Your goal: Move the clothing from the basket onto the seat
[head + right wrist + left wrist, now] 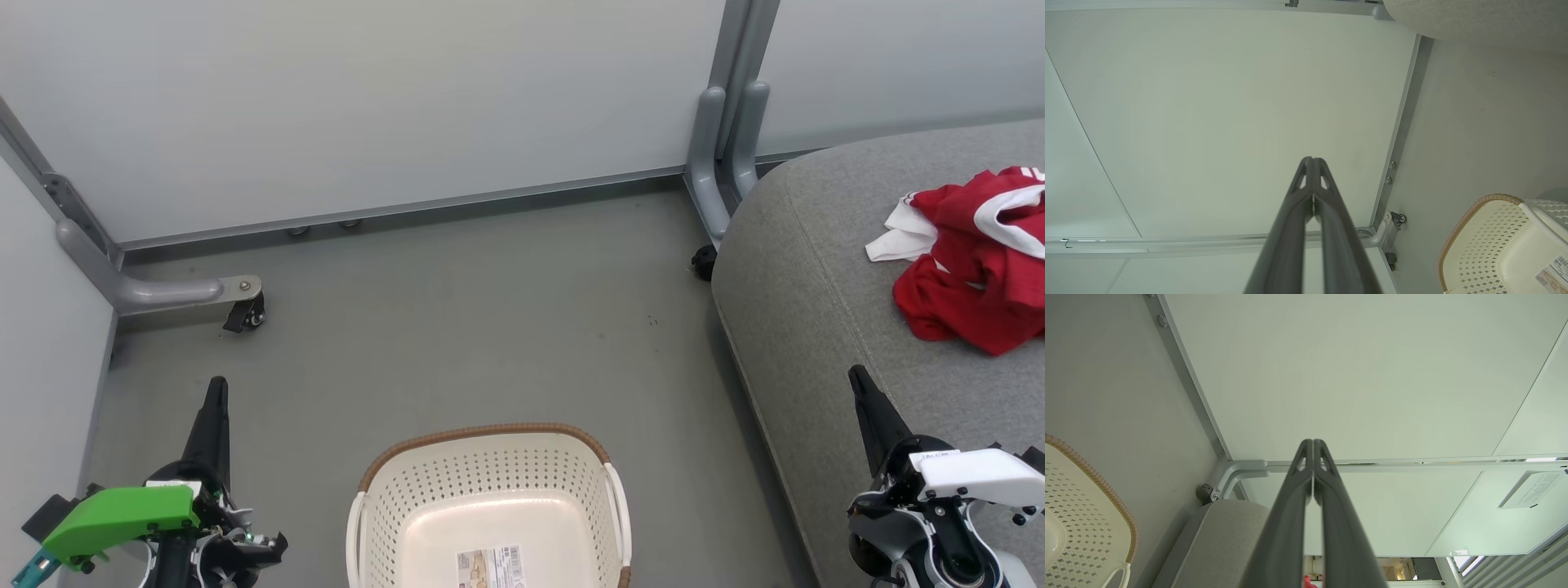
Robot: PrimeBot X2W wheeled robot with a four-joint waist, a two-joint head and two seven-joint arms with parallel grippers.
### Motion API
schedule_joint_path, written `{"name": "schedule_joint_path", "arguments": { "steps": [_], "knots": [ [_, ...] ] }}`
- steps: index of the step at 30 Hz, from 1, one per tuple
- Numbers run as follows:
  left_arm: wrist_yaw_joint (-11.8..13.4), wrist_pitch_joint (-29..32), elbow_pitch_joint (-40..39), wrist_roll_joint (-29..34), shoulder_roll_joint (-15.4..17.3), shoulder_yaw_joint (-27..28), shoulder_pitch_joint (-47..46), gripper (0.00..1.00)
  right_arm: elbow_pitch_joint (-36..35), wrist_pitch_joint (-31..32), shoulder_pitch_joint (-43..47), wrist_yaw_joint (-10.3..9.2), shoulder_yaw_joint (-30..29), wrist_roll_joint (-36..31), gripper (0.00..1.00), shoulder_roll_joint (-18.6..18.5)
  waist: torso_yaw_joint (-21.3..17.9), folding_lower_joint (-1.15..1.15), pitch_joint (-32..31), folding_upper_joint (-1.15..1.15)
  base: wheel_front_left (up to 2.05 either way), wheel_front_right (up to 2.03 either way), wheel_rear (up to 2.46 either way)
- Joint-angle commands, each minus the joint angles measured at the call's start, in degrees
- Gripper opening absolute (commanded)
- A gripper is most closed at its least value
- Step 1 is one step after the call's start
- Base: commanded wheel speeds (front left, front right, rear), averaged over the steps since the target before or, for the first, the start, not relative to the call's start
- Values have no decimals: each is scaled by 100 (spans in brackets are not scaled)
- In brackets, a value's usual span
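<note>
Clothing — a crumpled red heap with white trim — lies on the grey seat at the far right. The white basket stands on the floor near the middle, well apart from the heap, a label on its bottom. The left gripper at near left and the right gripper at near right flank it — each has its fingers pressed together, tips meeting.

Even, soft indoor light; all three views sharp.
Soft shadow hugs the seat on the floor; wrist views bow straight lines, and pale panels look washed, perhaps glare.
</note>
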Motion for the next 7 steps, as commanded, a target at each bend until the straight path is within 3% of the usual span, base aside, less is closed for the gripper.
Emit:
{"name": "schedule_joint_path", "arguments": {
  "steps": [1, 7],
  "knots": [
    [-39, 21, -14, -16, 1, 13, -65, 0, 13, 14, -49, 0, -19, 18, 0, -27, 0, 0, 0, 61, 0, 0, 0],
    [-39, 21, -15, -16, 1, 13, -65, 0, 13, 14, -50, 0, -20, 18, 0, -26, 0, 0, 0, 61, 0, 0, 0]
  ]
}}
